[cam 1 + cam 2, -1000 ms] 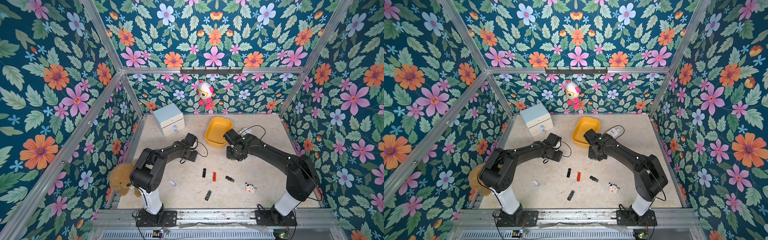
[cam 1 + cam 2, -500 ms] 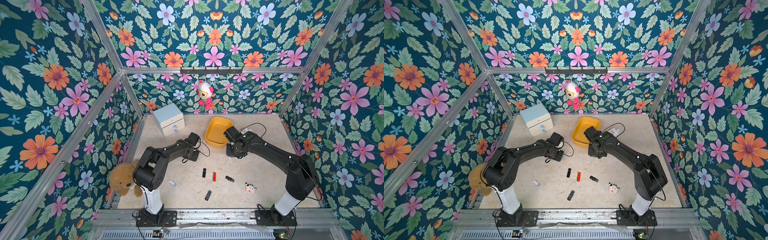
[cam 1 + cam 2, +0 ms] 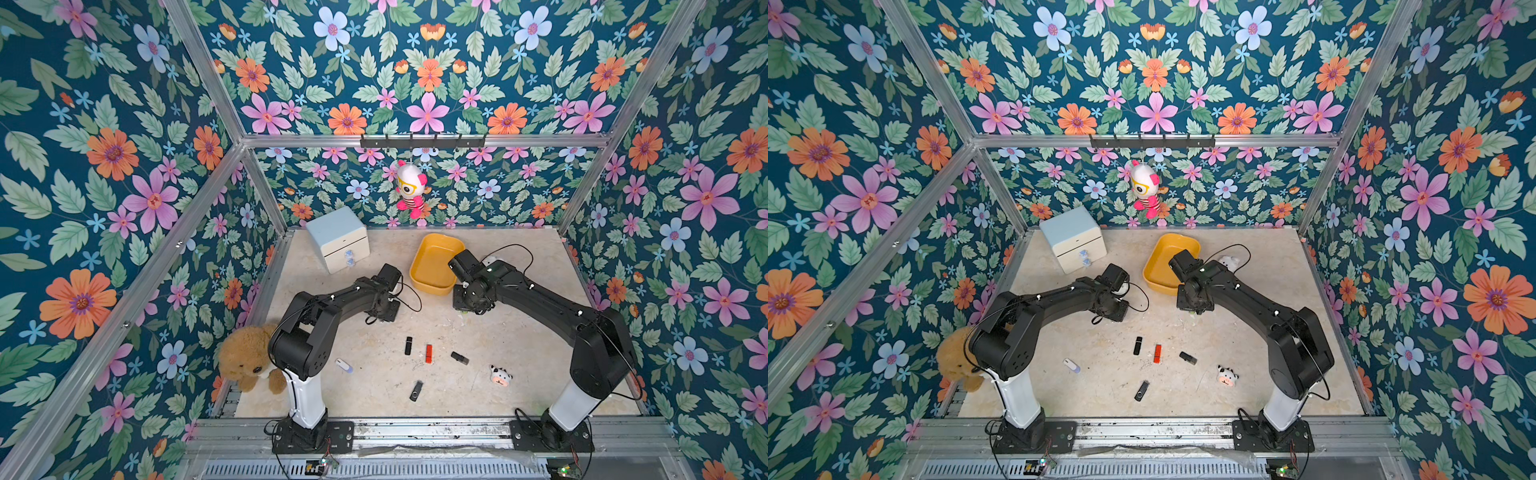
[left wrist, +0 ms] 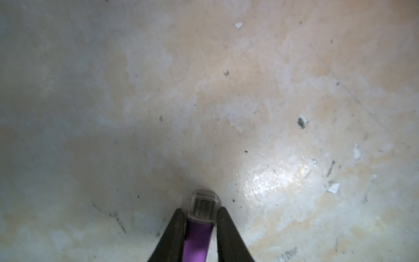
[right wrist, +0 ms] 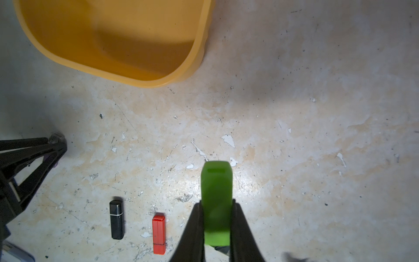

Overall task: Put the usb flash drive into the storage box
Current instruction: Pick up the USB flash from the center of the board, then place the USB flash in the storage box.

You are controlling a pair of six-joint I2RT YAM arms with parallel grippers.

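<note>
- The left hand [image 4: 200, 212] pinched a clear-capped purple usb flash drive [image 4: 202, 204] close to the desk [image 4: 226, 90].
- The right hand [image 5: 216, 205] pinched a green usb flash drive [image 5: 216, 181] near the yellow storage box [image 5: 181, 72], outside its rim.

Free room: bare surface [image 3: 436, 324] is left before the storage box [image 3: 432, 266].
Obstacles: cabinet [image 3: 338, 239] set at far-left corner; flash drives [image 3: 429, 353] scattered mid-surface.

The storage box [image 5: 147, 68] is showing smooth yellow plastic with a soft sheen. Around it the tabletop [image 5: 294, 113] is looking like worn, flaking stone, shining in patches. Near the box, the green usb flash drive [image 5: 216, 192] is looking like matt plastic, and the purple usb flash drive [image 4: 200, 226] is wearing a clear cap.
</note>
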